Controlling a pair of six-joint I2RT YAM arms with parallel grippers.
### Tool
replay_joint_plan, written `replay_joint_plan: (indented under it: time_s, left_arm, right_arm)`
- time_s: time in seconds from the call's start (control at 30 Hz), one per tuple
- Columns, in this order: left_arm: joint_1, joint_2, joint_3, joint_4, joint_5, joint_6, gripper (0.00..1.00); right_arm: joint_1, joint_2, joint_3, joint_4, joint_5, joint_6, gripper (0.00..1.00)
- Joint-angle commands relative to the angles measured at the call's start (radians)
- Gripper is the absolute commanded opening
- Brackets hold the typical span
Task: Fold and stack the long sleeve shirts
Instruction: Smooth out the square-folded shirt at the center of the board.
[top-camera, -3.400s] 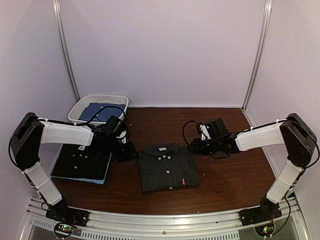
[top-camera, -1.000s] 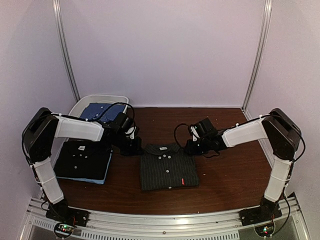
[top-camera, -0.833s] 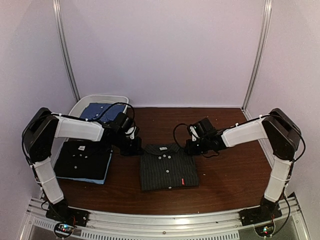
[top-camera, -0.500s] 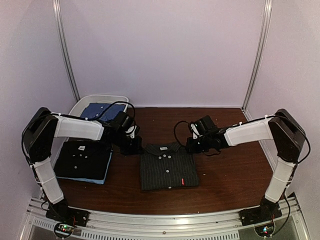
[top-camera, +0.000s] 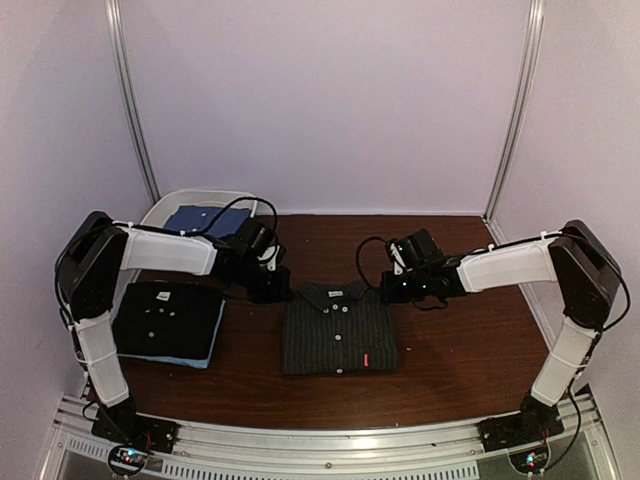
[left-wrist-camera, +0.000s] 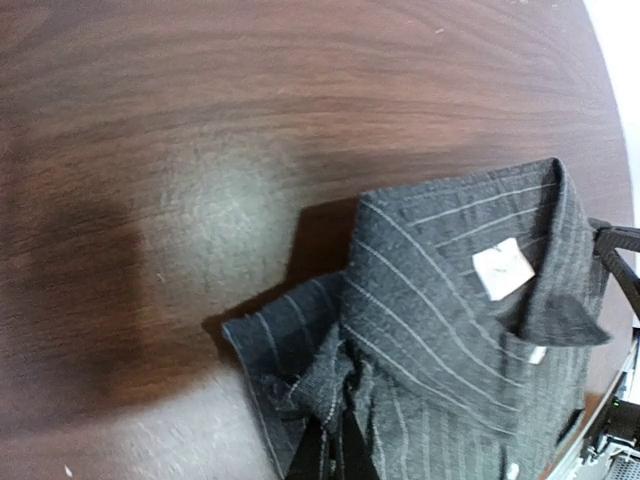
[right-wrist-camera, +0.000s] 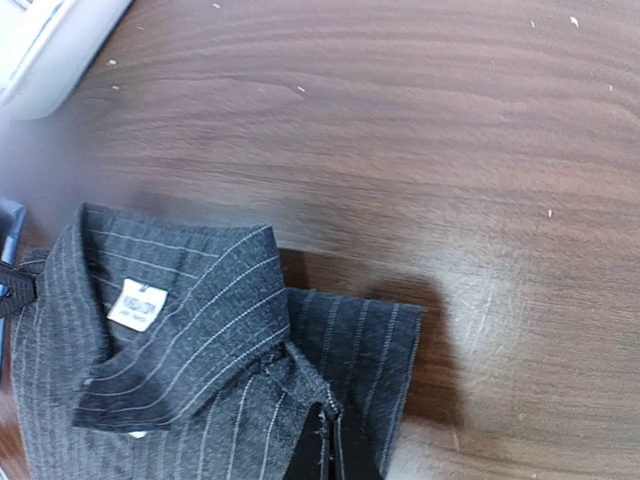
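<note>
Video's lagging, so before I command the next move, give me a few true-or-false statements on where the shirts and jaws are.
1. The pinstriped shirt lies folded, buttons up. True.
2. The white tub is empty. False: a blue shirt lies in it.
3. The black shirt rests on a light blue shirt. True.
4. Both jaws hover above the black shirt. False: each pinches a shoulder of the pinstriped shirt.
</note>
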Motion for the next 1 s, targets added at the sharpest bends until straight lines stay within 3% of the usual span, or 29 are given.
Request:
replay_joint_plan:
  time_s: [0.0, 0.17, 0.33, 0.43, 0.67, 0.97]
  left_arm:
    - [0.005, 0.067, 0.032, -0.011, -0.047, 0.006, 0.01]
    - [0.009, 0.09, 0.027, -0.026, -0.087, -0.008, 0.07]
    - [0.013, 0.088, 0.058, -0.071, -0.127, 0.016, 0.26]
    - [0.014, 0.067, 0.078, -0.1, -0.149, 0.026, 0.34]
    - [0.02, -0.018, 0.074, -0.139, -0.181, 0.045, 0.46]
    - [0.019, -0.179, -0.022, -0.095, -0.142, 0.055, 0.48]
  right_arm:
    - [-0.036, 0.062, -0.017, 0.037, 0.001, -0.012, 0.02]
    - [-0.043, 0.075, -0.005, 0.034, -0.028, -0.024, 0.15]
    - [-0.043, 0.027, -0.019, 0.016, -0.038, -0.023, 0.4]
    - [-0.042, -0.01, -0.042, 0.009, -0.059, -0.011, 0.5]
    - [-0.018, -0.059, -0.109, -0.009, -0.099, 0.003, 0.51]
    - [0.047, -0.024, -0.153, -0.007, -0.071, 0.029, 0.48]
